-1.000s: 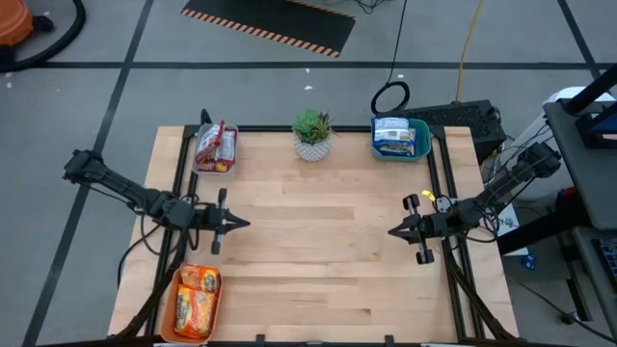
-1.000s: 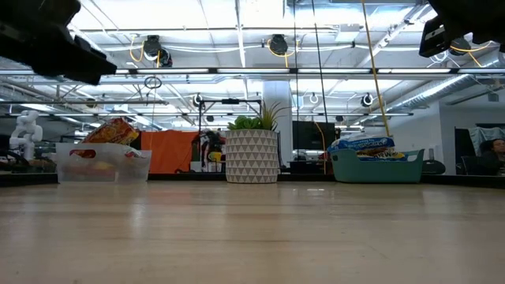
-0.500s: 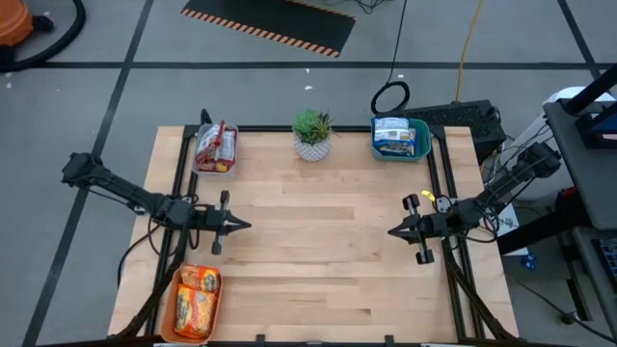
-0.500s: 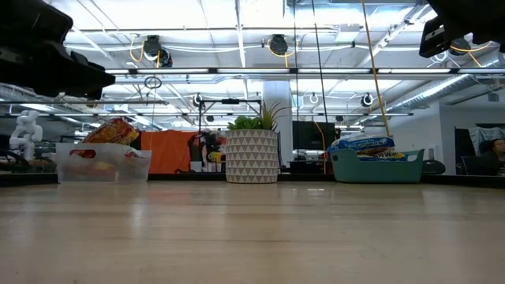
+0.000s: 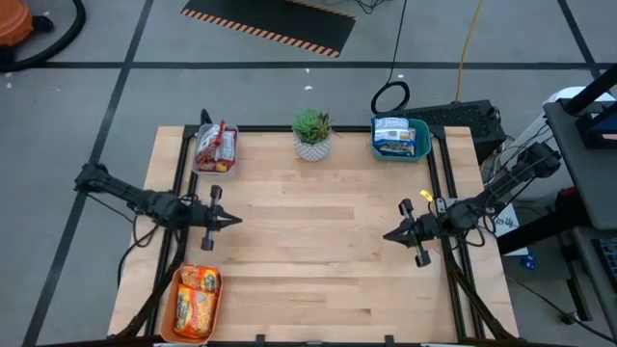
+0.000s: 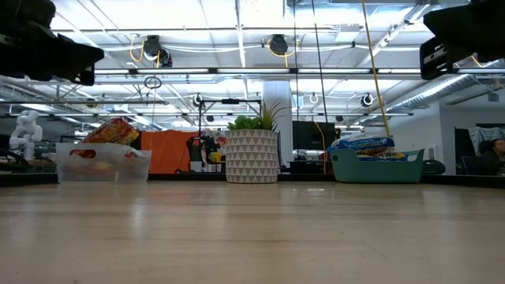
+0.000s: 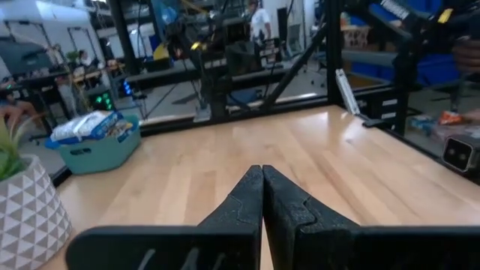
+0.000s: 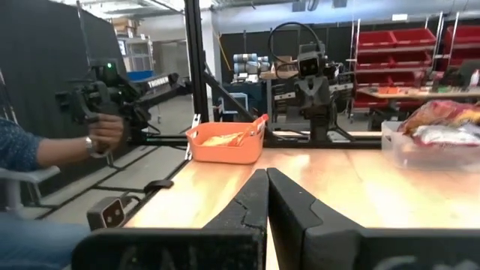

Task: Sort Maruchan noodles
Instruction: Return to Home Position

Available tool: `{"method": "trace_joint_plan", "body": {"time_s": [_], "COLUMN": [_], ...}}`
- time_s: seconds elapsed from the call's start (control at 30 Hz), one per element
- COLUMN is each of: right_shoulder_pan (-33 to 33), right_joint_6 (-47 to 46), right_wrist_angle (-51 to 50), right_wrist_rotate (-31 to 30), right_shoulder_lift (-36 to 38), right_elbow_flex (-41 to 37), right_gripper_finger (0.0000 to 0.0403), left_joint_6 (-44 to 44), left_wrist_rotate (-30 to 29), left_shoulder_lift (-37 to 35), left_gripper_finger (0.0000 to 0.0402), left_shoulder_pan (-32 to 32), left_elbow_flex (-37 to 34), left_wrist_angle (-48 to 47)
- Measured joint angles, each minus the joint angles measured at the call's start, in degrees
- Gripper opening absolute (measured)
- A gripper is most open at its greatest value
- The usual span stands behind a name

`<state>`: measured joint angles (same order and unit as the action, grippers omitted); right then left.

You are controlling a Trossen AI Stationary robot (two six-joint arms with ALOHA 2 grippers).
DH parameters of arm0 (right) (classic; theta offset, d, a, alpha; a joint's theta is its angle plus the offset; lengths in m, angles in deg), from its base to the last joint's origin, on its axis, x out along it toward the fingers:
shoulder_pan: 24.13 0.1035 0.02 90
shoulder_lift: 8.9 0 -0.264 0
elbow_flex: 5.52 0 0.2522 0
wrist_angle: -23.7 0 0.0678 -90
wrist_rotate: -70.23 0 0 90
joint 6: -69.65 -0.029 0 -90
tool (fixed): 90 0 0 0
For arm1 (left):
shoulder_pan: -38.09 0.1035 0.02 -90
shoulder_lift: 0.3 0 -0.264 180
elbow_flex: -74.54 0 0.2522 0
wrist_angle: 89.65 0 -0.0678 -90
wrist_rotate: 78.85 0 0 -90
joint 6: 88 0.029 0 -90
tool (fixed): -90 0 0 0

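The Maruchan noodles lie in three trays. Red-silver packets [image 5: 216,145] fill a clear tray at the far left, blue-white packets [image 5: 392,133] a teal tray at the far right, orange-yellow packets [image 5: 197,297] an orange tray at the near left. My left gripper [image 5: 237,220] hovers shut over the table's left side, pointing toward the middle; its fingers [image 7: 262,187] are closed with nothing between them. My right gripper [image 5: 387,236] hovers shut over the right side, pointing toward the middle, its fingers [image 8: 266,191] closed on nothing.
A small potted plant [image 5: 312,134] stands at the middle of the far edge. Bare wooden tabletop [image 5: 318,251] stretches between the two grippers. Black frame rails [image 5: 443,193] run along the table's sides. In the right wrist view a person's hand [image 8: 105,131] holds a device beyond the table.
My left gripper has drawn back toward the table's left edge, staying shut. My right gripper has sunk slightly and rolled a little, staying shut. The packets and trays have kept still.
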<state>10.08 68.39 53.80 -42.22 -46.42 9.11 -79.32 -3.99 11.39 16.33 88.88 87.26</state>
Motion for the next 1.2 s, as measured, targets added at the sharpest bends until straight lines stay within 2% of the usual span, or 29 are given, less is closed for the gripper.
{"method": "trace_joint_plan", "body": {"time_s": [0.17,0.23,0.4,0.57,0.73,0.97,1.2], "right_shoulder_pan": [0.02,0.01,0.02,0.0,-0.02,-0.04,-0.04], "right_joint_6": [-1.52,-1.53,-1.52,-0.58,6.06,6.08,7.2], "right_wrist_angle": [0.01,-0.01,-0.01,0.02,1.59,2.61,2.4], "right_wrist_rotate": [0.01,0.03,0.04,0.03,-0.79,-3.0,-2.98], "right_shoulder_lift": [0.0,0.0,0.02,0.01,0.02,0.02,0.02], "right_elbow_flex": [0.0,0.0,0.0,0.0,0.0,0.0,0.0], "right_gripper_finger": [0.0,0.0,0.0,0.0,0.0,0.0,0.0], "left_joint_6": [1.6,2.03,2.74,2.24,-0.41,-1.45,-0.82], "left_wrist_rotate": [0.49,1.47,3.56,15.82,25.24,25.62,25.47], "left_shoulder_lift": [-8.8,-11.24,-11.38,-11.34,-11.42,-11.37,-11.34], "left_gripper_finger": [0.0005,0.0005,0.0005,0.0005,0.0005,0.0005,0.0005], "left_shoulder_pan": [0.19,1.05,5.02,11.87,19.26,24.84,26.19], "left_elbow_flex": [0.03,0.07,0.1,-0.02,-0.02,0.0,-0.01], "left_wrist_angle": [-7.69,-7.74,-8.31,-8.98,-8.65,-8.61,-8.59]}}
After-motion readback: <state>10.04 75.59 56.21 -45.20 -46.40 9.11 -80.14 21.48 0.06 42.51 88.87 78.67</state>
